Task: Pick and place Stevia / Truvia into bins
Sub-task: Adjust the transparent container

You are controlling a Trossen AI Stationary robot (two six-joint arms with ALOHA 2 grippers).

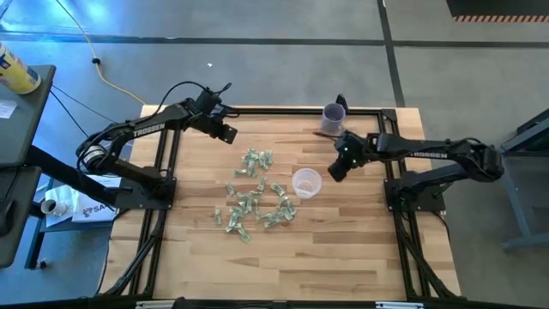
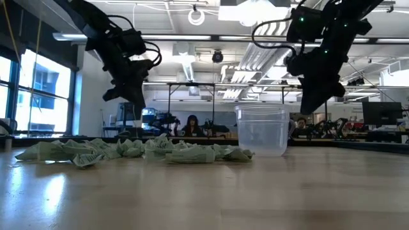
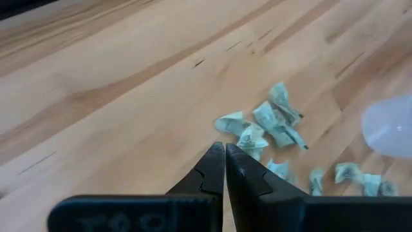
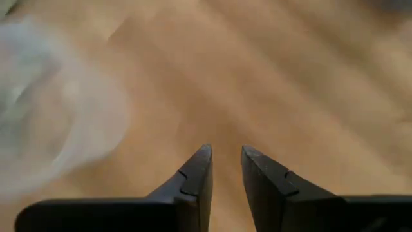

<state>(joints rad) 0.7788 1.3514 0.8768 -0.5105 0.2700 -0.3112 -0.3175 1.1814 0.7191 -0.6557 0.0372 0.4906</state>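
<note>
Many pale green and white Stevia packets lie flat and crumpled in a loose scatter on the wooden table; they also show in the low view and the left wrist view. The clear plastic cup stands upright on its base just right of the scatter. My left gripper hovers above the table, just beyond the packets, fingers shut and empty. My right gripper hovers close to the right of the cup, fingers a little apart with nothing between them; the cup blurs beside it.
A purple cup stands near the table's far edge, behind my right arm. A black frame runs along the table's edges. Bare wood lies on the near side of the packets. People sit in the room beyond the table.
</note>
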